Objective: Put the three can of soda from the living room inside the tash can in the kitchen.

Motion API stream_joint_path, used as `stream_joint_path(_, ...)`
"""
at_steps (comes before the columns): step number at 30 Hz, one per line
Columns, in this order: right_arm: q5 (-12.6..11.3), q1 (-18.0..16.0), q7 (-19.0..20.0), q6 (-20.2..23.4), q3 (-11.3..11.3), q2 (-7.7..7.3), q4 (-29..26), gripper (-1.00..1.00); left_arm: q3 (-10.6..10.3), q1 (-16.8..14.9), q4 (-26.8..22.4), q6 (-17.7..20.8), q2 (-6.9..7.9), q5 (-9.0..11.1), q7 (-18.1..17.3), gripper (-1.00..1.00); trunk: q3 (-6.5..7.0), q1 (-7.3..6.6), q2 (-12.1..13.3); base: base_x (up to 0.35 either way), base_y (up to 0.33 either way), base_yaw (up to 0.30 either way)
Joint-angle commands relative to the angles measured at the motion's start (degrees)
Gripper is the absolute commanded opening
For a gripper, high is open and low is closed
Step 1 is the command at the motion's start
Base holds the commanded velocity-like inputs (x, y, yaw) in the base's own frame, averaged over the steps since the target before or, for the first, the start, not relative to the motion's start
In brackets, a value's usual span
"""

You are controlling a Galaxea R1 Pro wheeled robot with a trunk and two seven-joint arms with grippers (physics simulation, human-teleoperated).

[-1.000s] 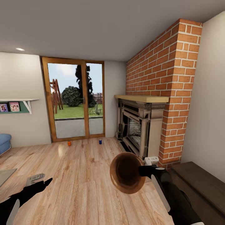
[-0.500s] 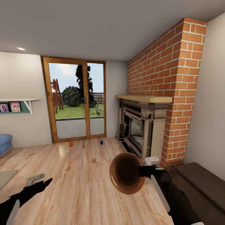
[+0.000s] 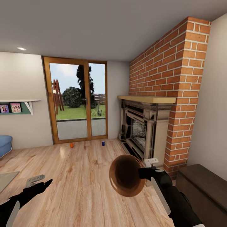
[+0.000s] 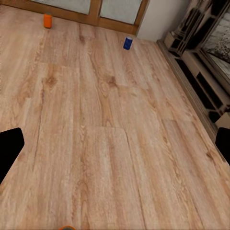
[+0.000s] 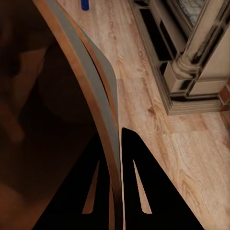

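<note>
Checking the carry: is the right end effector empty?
No, the right end effector pinches the rim of the tash can, fingers either side.

The floor [image 3: 78,176] is pale wood planking with visible grain and a soft sheen near the doors. The chimney [image 3: 170,82] is rough red brick with light mortar. The door frames [image 3: 86,104] are warm varnished wood around clear glass. The bucket [image 3: 124,175] shows a glossy brown inside.

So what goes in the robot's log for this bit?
room: living room | right gripper: pinching bin rim | left gripper: open, empty | orange can, blue can: on floor by doors
</note>
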Motion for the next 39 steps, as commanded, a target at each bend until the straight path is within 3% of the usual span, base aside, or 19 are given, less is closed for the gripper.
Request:
stream_joint_path(1,-0.2,0.0,0.3,0.0,0.0,0.05,-0.1,-1.0,0.0,0.0,0.0,0.0,0.0,0.0,0.0,1.0,-0.17,0.22,-0.4,0.0,0.0,0.0)
stream_joint_path(5,-0.2,-0.1,0.3,0.2,0.0,0.08,-0.1,-1.0,0.0,0.0,0.3,0.0,0.0,-0.1,1.2,1.0,-0.89,1.1,-2.0,0.0,0.0,0.0)
stream_joint_path(12,-0.2,-0.4,0.2,3.9,-0.1,0.1,-0.2,-1.0,-0.1,0.0,1.6,-1.8,0.0,-0.8,9.2,1.0,-2.15,2.64,-4.8,0.0,0.0,0.0)
stream_joint_path(15,-0.2,-1.2,0.2,4.7,-0.2,0.12,-0.2,-1.0,-0.1,0.0,1.9,-2.7,0.0,-0.9,11.0,1.0,-2.69,3.3,-6.0,0.0,0.0,0.0)
stream_joint_path(25,-0.2,-7.0,-0.1,8.7,-0.3,0.09,-0.1,-1.0,-0.2,-0.1,2.5,-4.1,0.0,-1.0,12.5,1.0,-4.48,5.5,-10.0,0.0,0.0,0.0)
stream_joint_path(39,-0.2,-10.8,0.3,7.9,-0.7,0.03,0.2,-1.0,-0.3,0.0,3.8,-4.3,0.0,-0.9,12.6,1.0,-6.99,8.57,-15.7,0.0,0.0,0.0)
